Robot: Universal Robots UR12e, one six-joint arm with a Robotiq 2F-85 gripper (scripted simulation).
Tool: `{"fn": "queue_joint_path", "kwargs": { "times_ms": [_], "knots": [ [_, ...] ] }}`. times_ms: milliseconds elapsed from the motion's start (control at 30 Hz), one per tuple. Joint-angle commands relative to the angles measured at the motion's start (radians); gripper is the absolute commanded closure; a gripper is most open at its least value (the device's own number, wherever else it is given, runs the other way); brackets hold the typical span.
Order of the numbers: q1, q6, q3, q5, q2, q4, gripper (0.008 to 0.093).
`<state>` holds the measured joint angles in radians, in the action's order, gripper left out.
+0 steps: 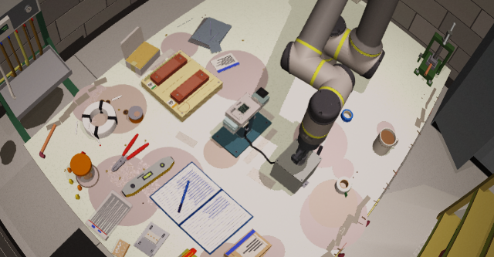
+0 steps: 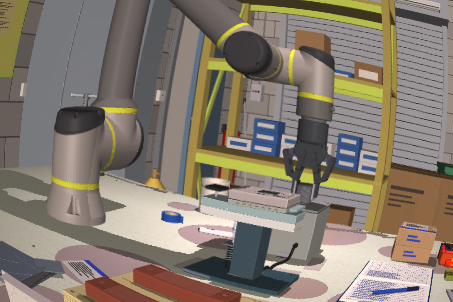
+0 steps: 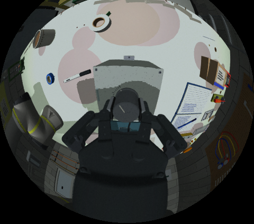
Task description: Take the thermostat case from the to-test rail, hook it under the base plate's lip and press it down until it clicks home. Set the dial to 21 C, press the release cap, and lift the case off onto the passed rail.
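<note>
A dark round dial (image 3: 126, 104) sits on top of a grey box (image 1: 294, 170) on the table, right of the pedestal. The dial carries a pale pointer line. The thermostat case (image 1: 242, 109) lies flat on the base plate atop the blue pedestal (image 2: 252, 246), left of the box, with a black cable running from pedestal to box. Two red-brown rails (image 1: 179, 77) rest on a tan tray farther left, both bare. My gripper (image 3: 126, 107) points straight down over the box and is open above the dial.
A mug (image 1: 386, 141) stands right of the box, with a tape roll (image 1: 343, 184) near the front edge and a blue tape roll (image 1: 346, 115) behind. A marker (image 3: 77, 75) lies by the box. An open notebook with a pen (image 1: 201, 205) lies in front of the pedestal.
</note>
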<state>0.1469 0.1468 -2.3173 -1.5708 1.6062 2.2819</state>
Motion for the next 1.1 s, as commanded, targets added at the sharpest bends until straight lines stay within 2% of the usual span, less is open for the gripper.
{"fn": "queue_joint_path", "kwargs": {
  "times_ms": [0,1067],
  "knots": [
    [0.000,0.000,0.001,0.000,0.000,0.000,0.0934],
    [0.000,-0.064,0.001,0.000,0.000,0.000,0.0934]
  ]
}}
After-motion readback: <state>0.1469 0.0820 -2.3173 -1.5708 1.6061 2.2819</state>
